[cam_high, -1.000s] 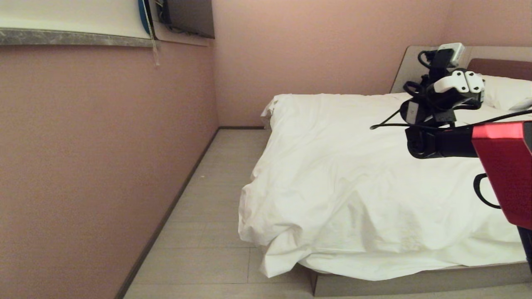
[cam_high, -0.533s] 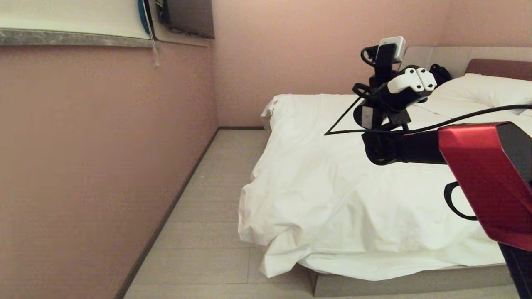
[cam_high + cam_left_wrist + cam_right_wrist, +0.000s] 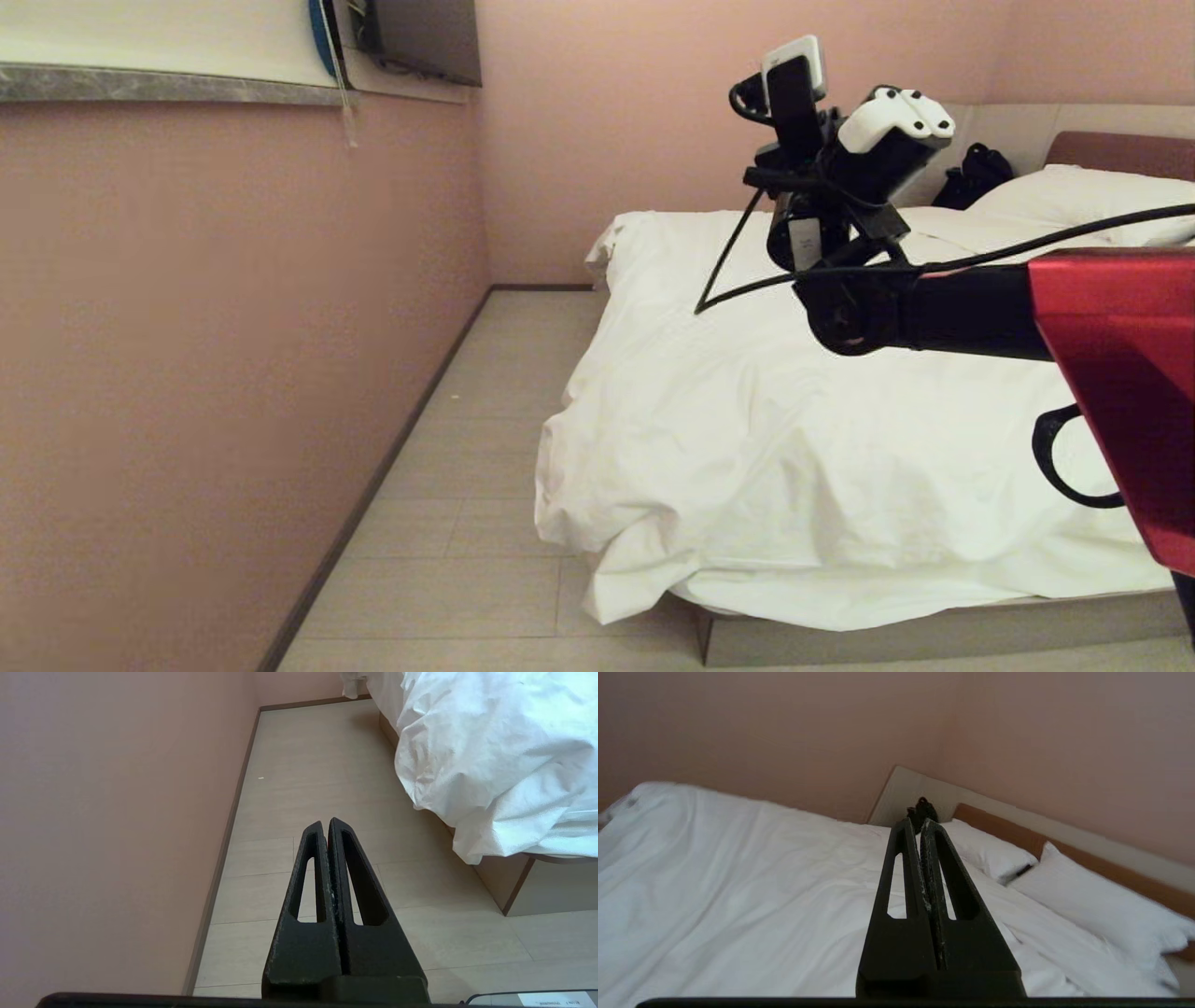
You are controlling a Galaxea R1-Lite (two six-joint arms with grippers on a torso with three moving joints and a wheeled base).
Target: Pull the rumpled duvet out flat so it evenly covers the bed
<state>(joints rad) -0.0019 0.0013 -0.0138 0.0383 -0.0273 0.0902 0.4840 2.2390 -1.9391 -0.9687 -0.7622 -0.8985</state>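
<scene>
While the duvet (image 3: 822,448) is lying rumpled across the bed (image 3: 934,635), we are holding both right gripper (image 3: 919,823) and left gripper (image 3: 324,825) jaws closed, empty.

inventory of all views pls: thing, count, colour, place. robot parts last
duvet: 1, white, spread over the bed, wrinkled, near corner bunched and hanging over the edge
bed: 1, beige-grey base, brown headboard in a pale grey panel, right side of room
pillows: 2, white, side by side at the headboard
dark item: 1, black, at the head of the bed; cannot tell what it is
floor: pale grey boards, between wall and bed
wall: pink, left and behind the bed
ledge: 1, grey, high on the left wall
left pincer: black, shut, empty, above the floor by the duvet's hanging corner
right pincer: black, shut, empty, raised over the duvet, pointing toward the headboard
</scene>
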